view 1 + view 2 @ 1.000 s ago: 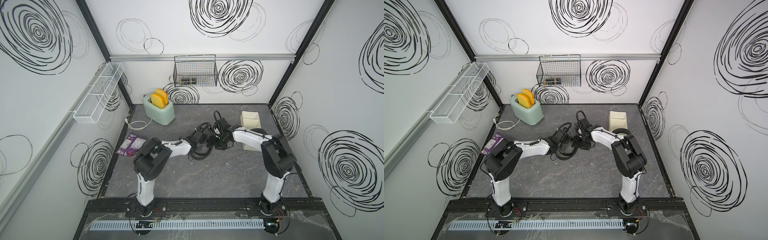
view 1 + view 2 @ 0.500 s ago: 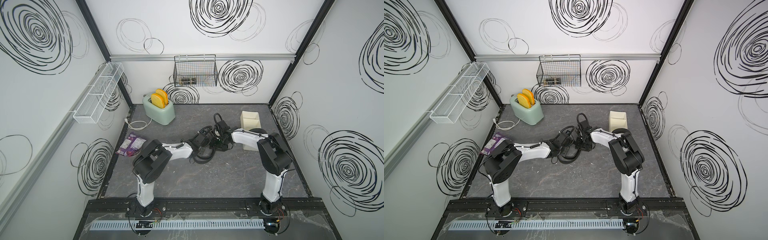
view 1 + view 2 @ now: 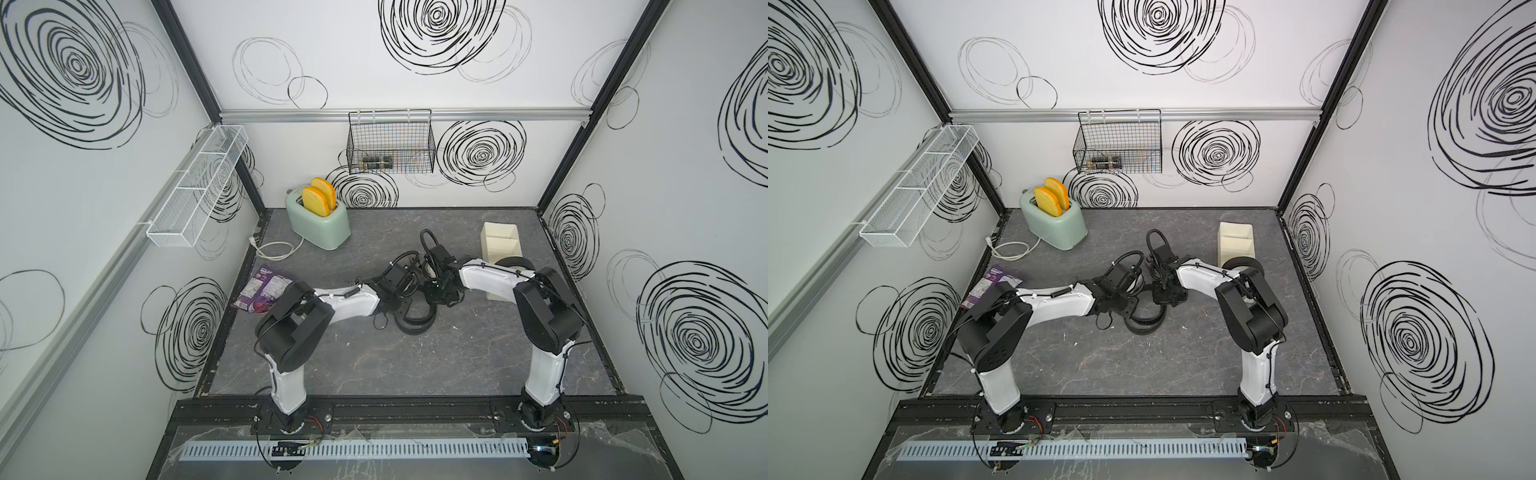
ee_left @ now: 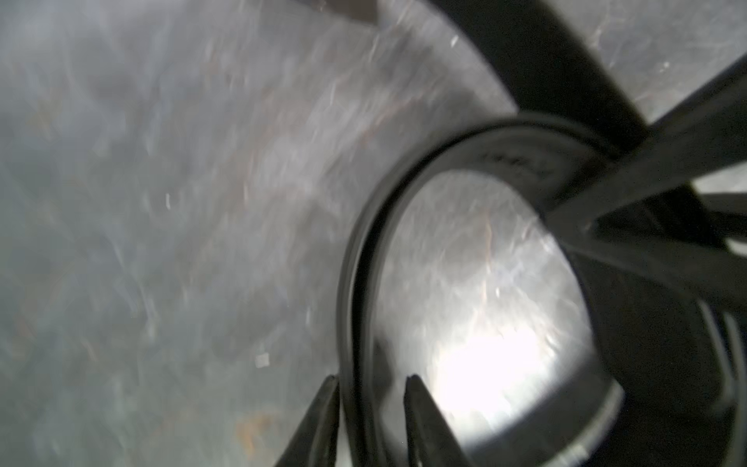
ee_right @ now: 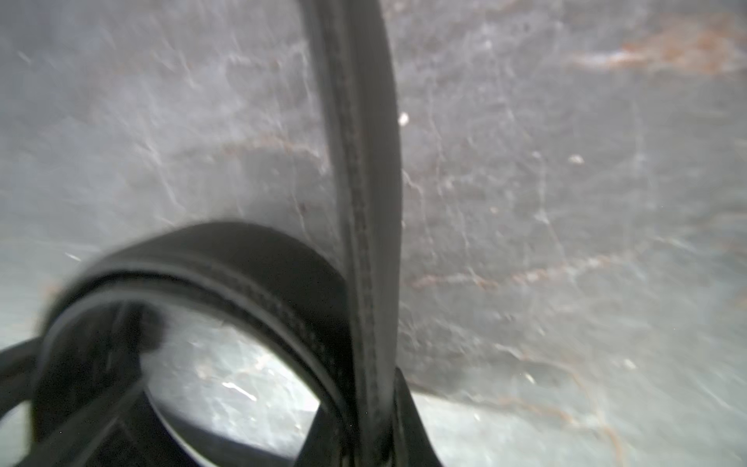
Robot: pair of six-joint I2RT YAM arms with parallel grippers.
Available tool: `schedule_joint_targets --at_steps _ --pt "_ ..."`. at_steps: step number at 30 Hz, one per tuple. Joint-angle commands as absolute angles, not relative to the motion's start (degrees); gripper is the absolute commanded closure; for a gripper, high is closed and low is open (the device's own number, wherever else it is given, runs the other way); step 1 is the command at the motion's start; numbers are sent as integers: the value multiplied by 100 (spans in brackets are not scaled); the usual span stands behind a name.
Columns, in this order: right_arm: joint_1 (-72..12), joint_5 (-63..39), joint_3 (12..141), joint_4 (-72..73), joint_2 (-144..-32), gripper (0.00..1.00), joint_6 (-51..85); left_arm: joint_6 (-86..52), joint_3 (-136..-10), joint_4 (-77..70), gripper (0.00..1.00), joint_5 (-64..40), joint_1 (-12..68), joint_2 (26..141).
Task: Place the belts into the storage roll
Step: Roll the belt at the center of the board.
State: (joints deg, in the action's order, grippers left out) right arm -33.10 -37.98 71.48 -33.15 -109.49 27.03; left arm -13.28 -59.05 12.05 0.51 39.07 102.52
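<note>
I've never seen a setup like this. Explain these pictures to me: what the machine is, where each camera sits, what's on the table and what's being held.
This is a robot with two white-and-black arms, the left arm and the right arm, bolted at the front edge of a grey table. Both top views look down on the whole scene from above. The other two pictures come from cameras on the wrists, looking past the fingers.

On the table are a mint toaster holding two toast slices, a purple packet, a cream divided tray and, in the middle where the arms meet, a loosely looped black belt.

The right gripper is pinched shut on the belt's strap. The left gripper is open, its fingertips straddling a curve of the belt without gripping it.
</note>
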Motion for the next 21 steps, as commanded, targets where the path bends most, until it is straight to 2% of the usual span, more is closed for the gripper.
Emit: schedule_joint_targets --at_steps 1,3,5,8,10,13,21 --pt "-3405 -2910 7456 -4116 -11282 88 2349 -1974 -5702 1603 50 -513 3209 9133" --pt "-3579 -2739 7792 -4274 -11517 89 2180 -2358 -5476 1666 43 -691 2700 8397" --pt "-3855 -2620 8263 -4557 -11792 89 1928 -2808 -5174 1823 42 -898 2197 7575" --pt "-4328 -2472 8676 -4615 -11967 89 1445 -3006 -4803 1939 32 -864 1844 6539" --pt "-4447 -2400 8747 -4724 -12040 89 1291 -2901 -4619 2056 31 -829 1722 6145" --pt "-4414 -2704 8424 -4577 -11873 89 1050 -2632 -4448 2092 29 -1097 1588 6106" --pt "-4192 -2863 7621 -4364 -11180 86 332 -2068 -4578 1767 29 -1616 1862 7125"
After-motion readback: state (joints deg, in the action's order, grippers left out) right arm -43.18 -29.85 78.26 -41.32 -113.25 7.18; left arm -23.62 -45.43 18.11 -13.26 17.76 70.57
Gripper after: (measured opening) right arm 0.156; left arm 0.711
